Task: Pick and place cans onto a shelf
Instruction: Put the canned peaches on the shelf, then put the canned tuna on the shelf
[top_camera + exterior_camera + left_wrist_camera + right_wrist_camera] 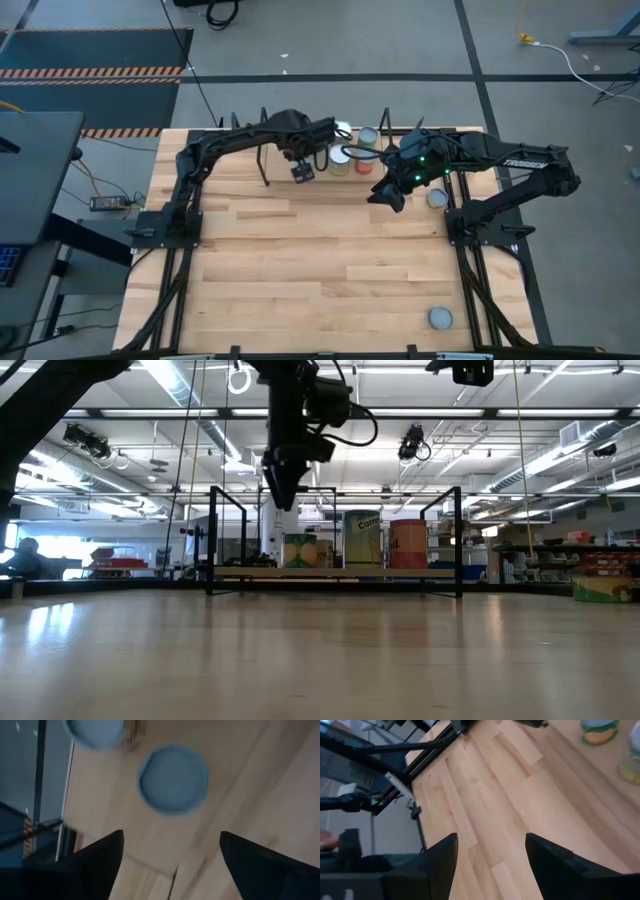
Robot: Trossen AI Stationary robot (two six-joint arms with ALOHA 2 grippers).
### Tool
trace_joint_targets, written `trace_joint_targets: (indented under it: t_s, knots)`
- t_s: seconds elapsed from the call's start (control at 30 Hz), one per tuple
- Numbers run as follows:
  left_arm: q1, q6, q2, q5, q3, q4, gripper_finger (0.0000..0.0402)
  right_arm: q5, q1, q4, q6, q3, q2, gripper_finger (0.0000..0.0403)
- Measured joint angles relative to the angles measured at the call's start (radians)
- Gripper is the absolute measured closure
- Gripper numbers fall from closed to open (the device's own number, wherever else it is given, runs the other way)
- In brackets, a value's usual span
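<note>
The shelf (340,572) stands at the table's far middle. Four cans stand upright on its board, in two rows of two; the high view shows their lids (340,160) (367,138). My left gripper (303,172) hangs open and empty above the shelf's left part (280,495). Its wrist view (170,837) looks down on a can's round lid (172,779), well below the fingers. My right gripper (385,197) is open and empty (491,837) above the table, just near of the shelf's right part.
One loose can (437,198) stands on the table by the right arm, another (440,318) near the front right corner. The shelf's black end frames (212,540) (460,540) rise beside the cans. The tabletop's middle and near left (300,270) are bare wood.
</note>
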Motion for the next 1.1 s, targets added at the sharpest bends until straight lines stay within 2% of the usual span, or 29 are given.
trace_joint_targets:
  t_s: [0.13, 0.33, 0.5, 0.6, 0.8, 1.1]
  knots:
    - [0.025, -0.004, -0.001, 0.039, -0.020, -0.059, 0.0136, 0.037, 0.000, 0.000, -0.001, 0.000, 0.000, 0.0163]
    - [0.048, 0.023, 0.002, 0.071, -0.160, 0.079, 0.0295, 0.042, 0.000, 0.001, -0.001, 0.000, 0.000, 0.0163]
    - [0.043, 0.024, 0.002, 0.072, -0.213, 0.140, 0.0386, 0.042, 0.000, 0.001, -0.001, 0.000, 0.000, 0.0163]
    - [0.038, 0.024, 0.002, 0.072, -0.213, 0.180, 0.0394, 0.042, 0.000, 0.001, -0.001, 0.000, 0.000, 0.0163]
    - [0.036, 0.025, 0.002, 0.072, -0.213, 0.222, 0.0374, 0.042, 0.000, 0.001, -0.002, 0.000, 0.000, 0.0163]
    - [0.036, 0.031, 0.002, 0.072, -0.169, 0.134, 0.0391, 0.043, -0.037, 0.001, -0.026, 0.000, 0.000, 0.0163]
